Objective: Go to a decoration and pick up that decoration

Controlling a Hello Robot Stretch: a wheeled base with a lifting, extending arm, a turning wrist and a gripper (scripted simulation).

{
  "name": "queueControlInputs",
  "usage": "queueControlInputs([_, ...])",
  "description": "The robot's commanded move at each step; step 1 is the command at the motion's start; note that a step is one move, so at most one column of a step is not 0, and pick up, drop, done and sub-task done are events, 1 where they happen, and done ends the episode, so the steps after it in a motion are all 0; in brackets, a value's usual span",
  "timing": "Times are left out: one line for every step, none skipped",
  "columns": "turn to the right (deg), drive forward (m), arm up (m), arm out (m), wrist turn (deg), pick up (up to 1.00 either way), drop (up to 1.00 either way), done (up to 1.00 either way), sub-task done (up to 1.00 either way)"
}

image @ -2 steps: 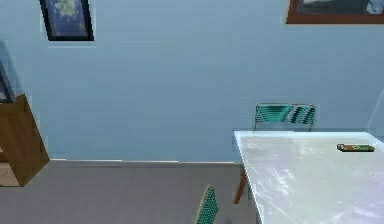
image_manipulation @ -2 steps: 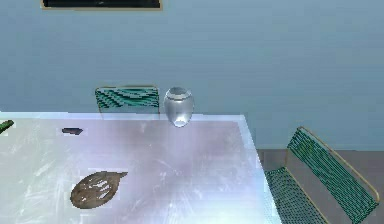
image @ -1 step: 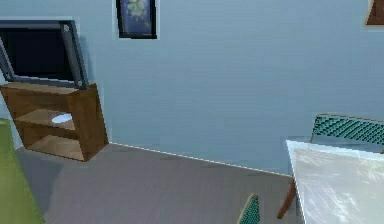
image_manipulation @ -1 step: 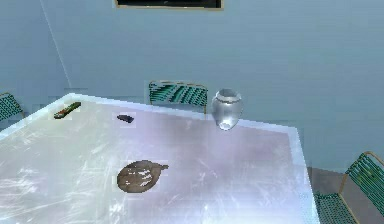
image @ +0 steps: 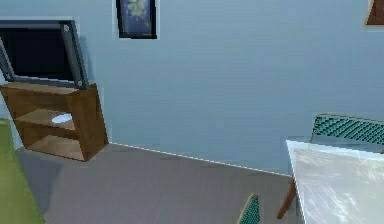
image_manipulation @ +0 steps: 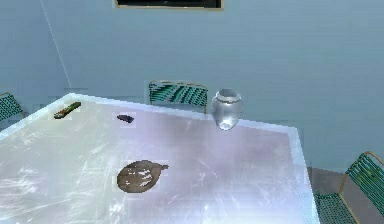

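A clear glass vase (image_manipulation: 227, 108) with a round belly stands near the far edge of a pale, glossy table (image_manipulation: 250, 180) in the arm side view. On the same tabletop lie a brown flat round thing (image_manipulation: 139, 177) toward the near side, a small dark item (image_manipulation: 125, 118) farther back, and a long brownish thing (image_manipulation: 67, 109) at the far left corner. The table's corner (image: 335, 185) appears at the forward view's lower right.
Green-backed chairs stand around the table (image_manipulation: 178, 94) (image_manipulation: 362, 180) (image: 347, 130). A wooden TV stand (image: 60, 122) with a television (image: 42, 52) sits against the blue wall at the forward view's left. A framed picture (image: 137, 18) hangs above. Grey floor (image: 150, 190) lies open between.
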Motion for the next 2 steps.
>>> queueControlInputs([0.0,0.0,0.26,0.0,0.0,0.0,0.0,0.0,0.0])
queueControlInputs([0.0,0.0,0.0,0.4,0.0,0.0,0.0,0.0,0.0])
